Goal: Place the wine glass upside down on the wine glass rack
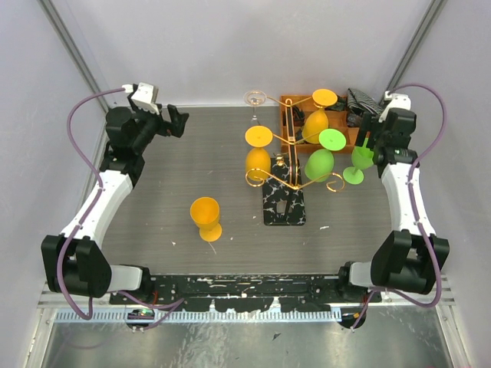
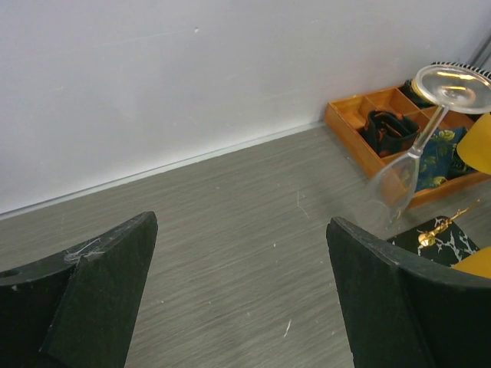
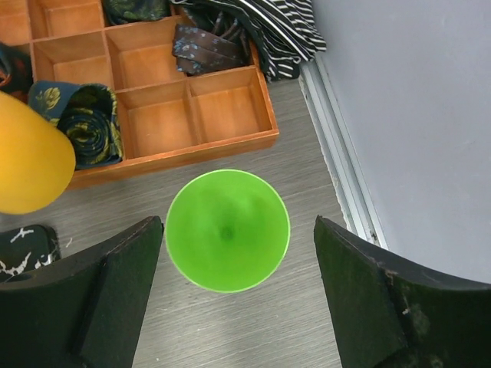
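Up top first. Over on the left, spotting the left claw (image 1: 179, 123) raised near the back wall, elbow bent outward, spread wide and gripping nothing. Across on the right, catching the right claw (image 1: 364, 144) angled down over the green wine glass (image 1: 360, 159), standing upright on the counter (image 1: 153, 184) just right of the wine glass rack (image 1: 285, 201). Counting four glasses hung upside down on those gold arms: two orange, one green, one clear at the back. Also noting an orange glass (image 1: 205, 218) on the counter, well left of the marbled base. Behind the rack, glimpsing the orange tray (image 1: 284, 103).

Switching to the left wrist. Same story for the left claw (image 2: 242, 222): gaping wide over bare counter, holding nothing. Off to the right, picking out the clear glass (image 2: 451, 84) hanging foot-up, and behind it the orange tray (image 2: 349, 134), with a dark rolled band (image 2: 387, 130) in one compartment and blue patterned cloth (image 2: 437, 157) in another.

Now the right wrist. Looking straight down into the green wine glass (image 3: 227, 230), framed between the fingers (image 3: 84, 299) of the right claw (image 3: 238, 222), parted wide, touching neither side. Hard to tell whether level with the bowl or above it. In the orange tray (image 3: 215, 149): a rolled navy-and-yellow tie (image 3: 80, 123), a brown tie (image 3: 203, 50), and striped cloth (image 3: 268, 31) at the far corner.
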